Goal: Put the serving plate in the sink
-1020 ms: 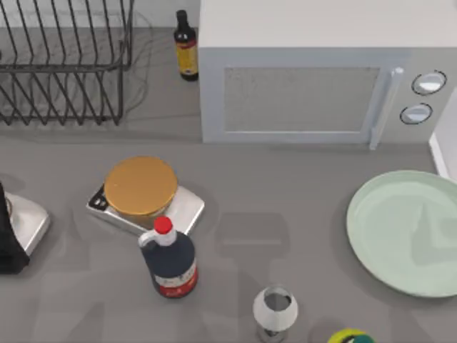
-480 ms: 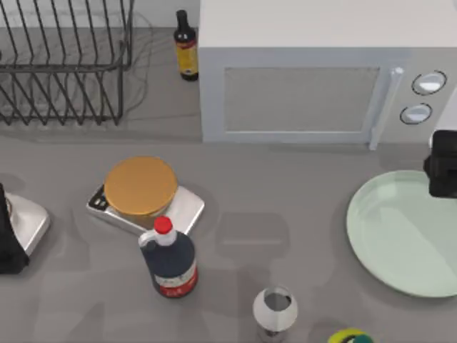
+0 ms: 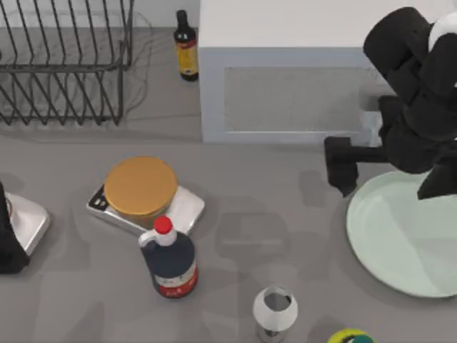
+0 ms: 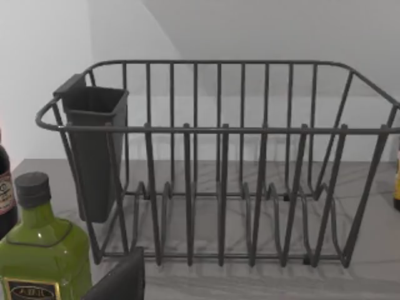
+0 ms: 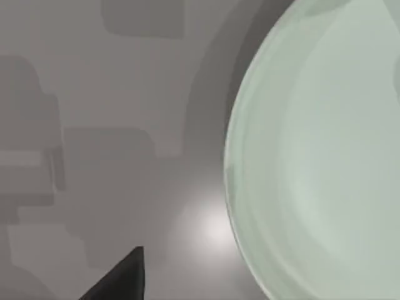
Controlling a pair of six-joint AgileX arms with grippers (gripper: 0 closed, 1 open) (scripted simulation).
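The big white microwave [image 3: 300, 71] stands at the back of the grey desk [image 3: 271, 214]. Before it, at the desk's right, my right arm [image 3: 414, 107] hangs over the large round pale mint-green serving plate [image 3: 403, 232], which lies flat. Whether my right jaws are spread I cannot tell. My left arm [image 3: 8, 236] sits parked at the left edge.

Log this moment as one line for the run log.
right gripper: above table beside serving plate's left rim, no contact | plate: flat on table, ungrasped | left arm: parked at left edge
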